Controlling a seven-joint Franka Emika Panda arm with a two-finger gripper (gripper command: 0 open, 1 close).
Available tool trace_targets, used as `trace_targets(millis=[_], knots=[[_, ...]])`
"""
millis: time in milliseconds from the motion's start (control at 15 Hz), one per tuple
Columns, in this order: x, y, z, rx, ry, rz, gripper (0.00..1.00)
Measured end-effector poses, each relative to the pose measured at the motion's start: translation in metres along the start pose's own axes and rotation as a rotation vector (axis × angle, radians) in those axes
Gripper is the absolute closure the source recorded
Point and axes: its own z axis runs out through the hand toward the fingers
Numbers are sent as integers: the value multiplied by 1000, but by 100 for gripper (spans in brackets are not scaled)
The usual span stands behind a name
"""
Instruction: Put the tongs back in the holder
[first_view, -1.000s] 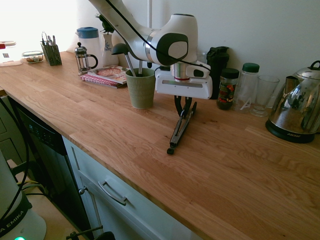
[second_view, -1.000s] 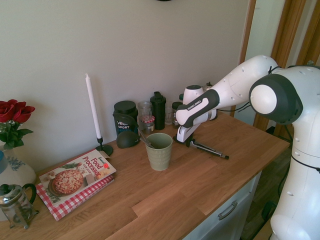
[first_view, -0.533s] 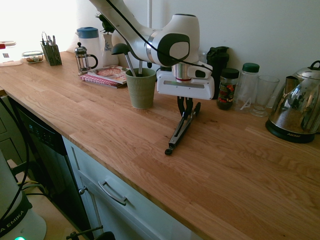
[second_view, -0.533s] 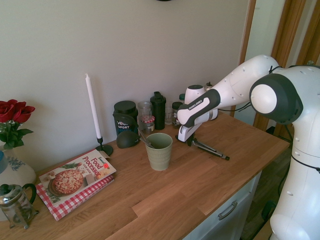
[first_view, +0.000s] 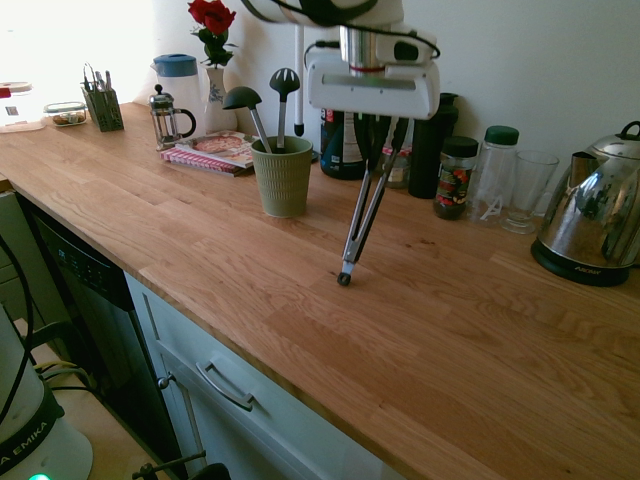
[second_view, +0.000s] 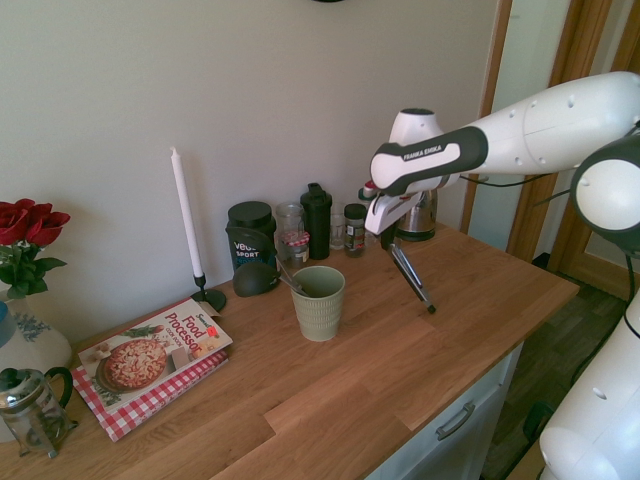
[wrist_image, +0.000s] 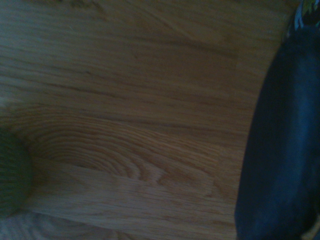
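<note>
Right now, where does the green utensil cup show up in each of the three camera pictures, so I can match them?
First exterior view: the cup is left of centre, holding the ladle.
Second exterior view: just about at the centre, slightly below the middle.
Wrist view: only a curved part, at the left edge, below the middle.
Shared landmark: the wooden countertop, under the cup in both exterior views and filling most of the wrist view.

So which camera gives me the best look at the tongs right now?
The first exterior view: it shows the tongs large, from the gripper down to their dark tips. The second exterior view shows them smaller, slanting from the gripper. The wrist view catches only a blurred dark part at one side.
</note>
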Motion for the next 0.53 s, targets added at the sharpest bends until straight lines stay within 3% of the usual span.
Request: trace_targets(millis=[267, 533], knots=[[-9, -32, -64, 42, 39, -17, 100], [-31, -102, -128, 92, 102, -36, 100]])
